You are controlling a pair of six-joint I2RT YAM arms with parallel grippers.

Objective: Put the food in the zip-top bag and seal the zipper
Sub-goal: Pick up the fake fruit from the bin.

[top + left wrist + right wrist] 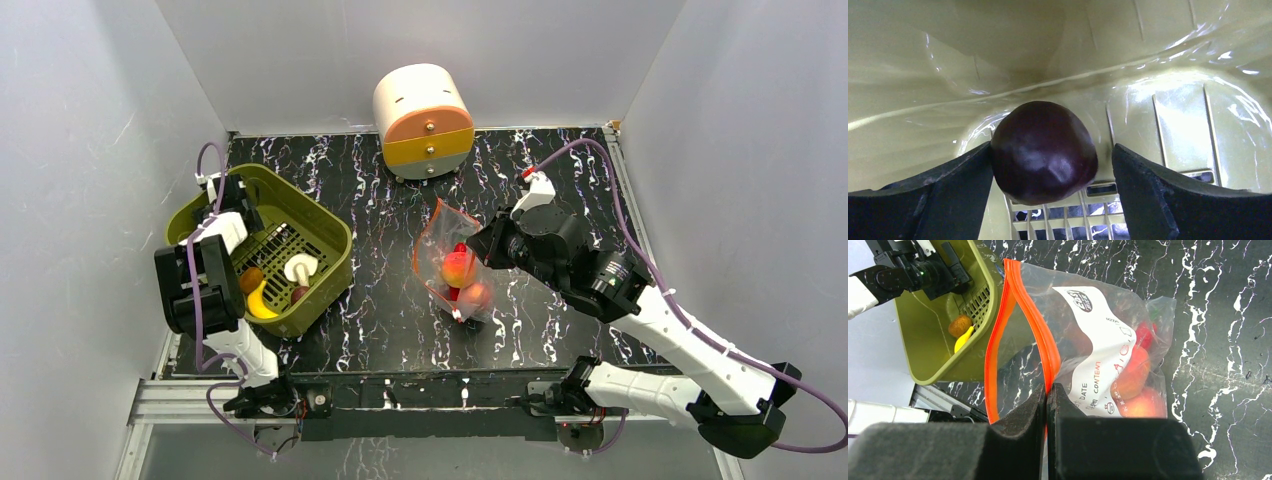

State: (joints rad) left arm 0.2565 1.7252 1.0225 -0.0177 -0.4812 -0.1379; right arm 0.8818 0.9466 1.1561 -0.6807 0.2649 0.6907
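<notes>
The clear zip-top bag (447, 250) stands on the black marbled table with its mouth open. Its red-orange zipper (1020, 295) gapes in a loop. Pink-red fruits (1133, 375) and a red piece (1146, 335) lie inside. My right gripper (1047, 390) is shut on one zipper strip; it also shows in the top view (480, 243). My left gripper (1053, 155) is open inside the olive-green basket (330, 240), in its far left corner (232, 192). A dark purple ball (1038, 145) sits between the jaws, touching the left finger (963, 185), with a gap to the right finger.
The basket also holds a yellow banana (262, 303), a white mushroom (300, 267) and brown pieces (250, 280). A round cream and orange drawer unit (423, 120) stands at the back. White walls close in the table on three sides.
</notes>
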